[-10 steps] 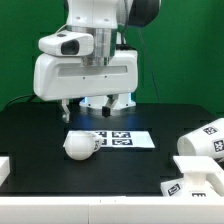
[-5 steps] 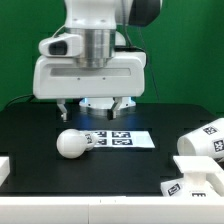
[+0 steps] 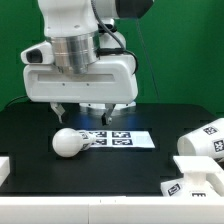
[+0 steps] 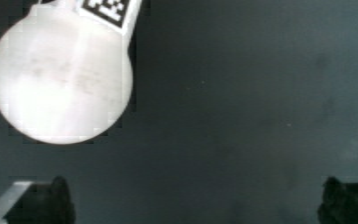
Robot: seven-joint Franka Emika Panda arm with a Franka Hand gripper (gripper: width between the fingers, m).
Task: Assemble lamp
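Black matte tabletop, green curtain behind.

Bulb (image 3: 68,143) lies on its side on the table. Its tagged neck points toward the marker board (image 3: 125,139) and reaches that board's near edge. I cannot tell whether the neck rests on the board. Shade (image 3: 205,140) and base (image 3: 195,182) sit well apart from the bulb, at the exterior view's right.

Arm pose: wrist points straight down, and the gripper (image 3: 86,114) hangs above the table behind the bulb. The fingers (image 4: 43,200) are spread wide with nothing between them. In the wrist view the bulb (image 4: 60,85) sits off to one side of the finger line, not centred in the gap.

Step in hand (judgement): lining up to pick up the bulb.

To do it well:
- Shift sideways until the round body sits midway between the fingers, and only then go down.
- Come down with the fingers wide, so neither tip lands on the globe and sets it rolling.
- Close across the widest part. A grip off centre will likely squeeze it out.
- Keep clear of the marker board's edge.
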